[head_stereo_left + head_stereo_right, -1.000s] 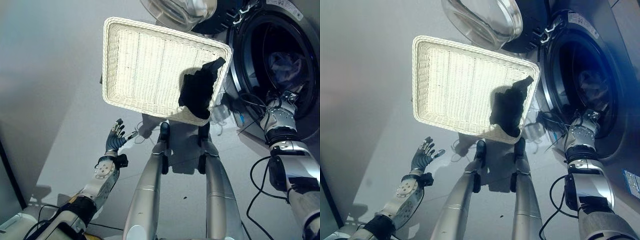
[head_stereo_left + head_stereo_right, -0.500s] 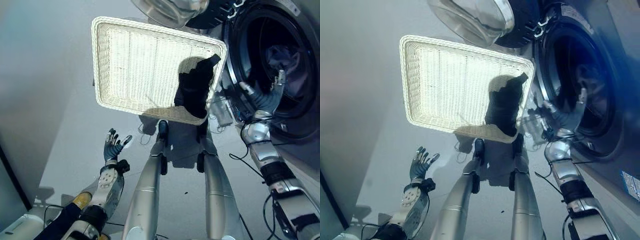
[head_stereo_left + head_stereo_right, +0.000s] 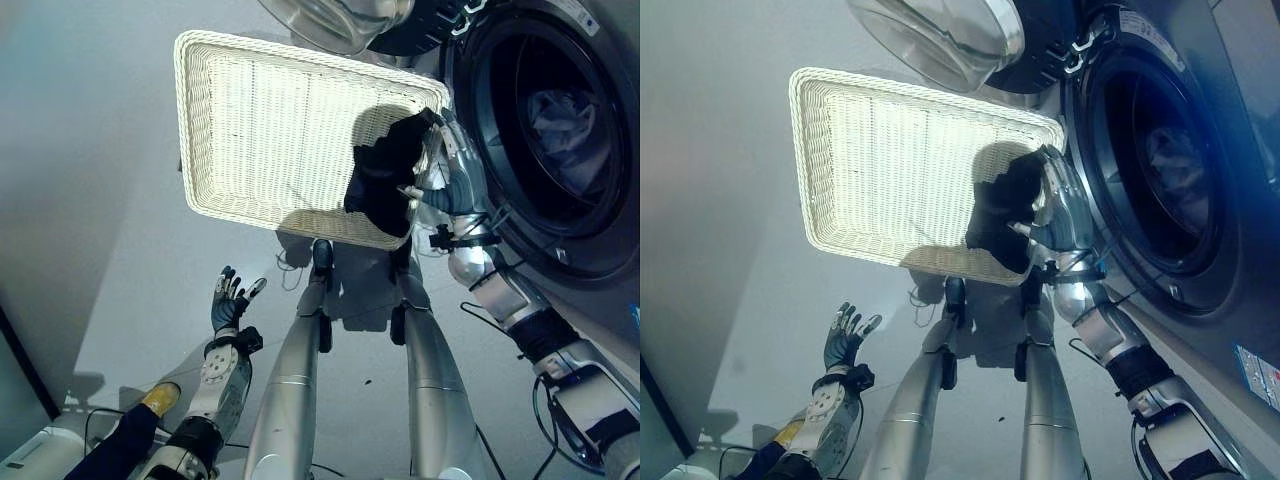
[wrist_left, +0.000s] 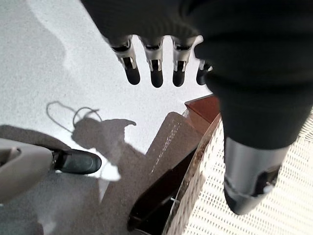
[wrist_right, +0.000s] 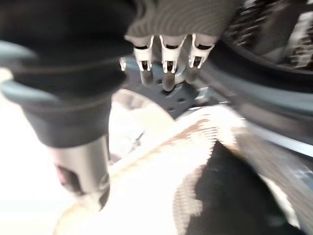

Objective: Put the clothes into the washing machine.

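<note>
The one piece of clothing left to move, a black garment (image 3: 385, 185), lay bunched in the right corner of the wicker basket (image 3: 260, 120), draped against its right wall and partly over the rim. The rest of the basket was bare. Just right of it stood the washing machine (image 3: 590, 230), its drum open with some bluish-grey laundry (image 3: 560, 110) already lying inside, and its glass door (image 3: 335, 20) swung out above the far edge of the basket.

I had the right robot hand (image 3: 440, 170) at the basket's right rim, right beside the black garment and between it and the drum opening. Its fingers (image 5: 166, 61) were straight and spread, holding nothing; I could not tell whether they touched the cloth. The left robot hand (image 3: 229, 299) hung low on the left, well apart from the basket, over the floor (image 3: 90, 240), with fingers likewise spread and empty.

As I judged it, I was at the pick-up step for the last item: the hand was in reach of the garment but had not yet closed on it. The next move called for bringing the fingers down into the bunched cloth in the corner, curling them round a good fold and clearing the rim before carrying it right into the drum. The garment sat tight against the basket wall, so a shallow grab risked catching wicker or only a thin edge of fabric.
</note>
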